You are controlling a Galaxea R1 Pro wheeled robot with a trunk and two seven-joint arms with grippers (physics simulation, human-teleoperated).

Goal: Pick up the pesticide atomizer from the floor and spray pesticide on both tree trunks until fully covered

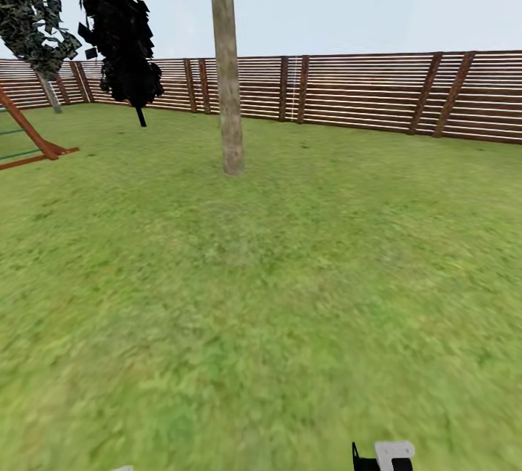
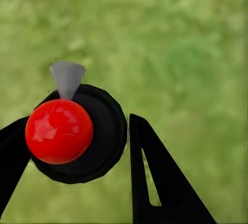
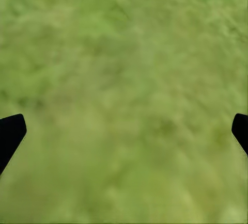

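Left claw (image 2: 72,152): clamped on the pesticide atomizer (image 2: 77,136), above grass (image 2: 181,38).
Right claw (image 3: 124,131): spread wide, empty, over grass.
Tree trunk (image 1: 227,80): far, centre-left, before the fence (image 1: 377,94).

Floor (image 1: 290,297) was blurry green grass, wide and flat, running back to a brown slat fence (image 1: 362,94). One thick grey-brown tree trunk (image 1: 228,80) stood on it mid-lawn. A thin-trunked dark conifer (image 1: 119,29) rose near the fence, another tree (image 1: 32,14) in the far corner. A red-brown wooden frame (image 1: 32,141) rested on the grass at the left edge.
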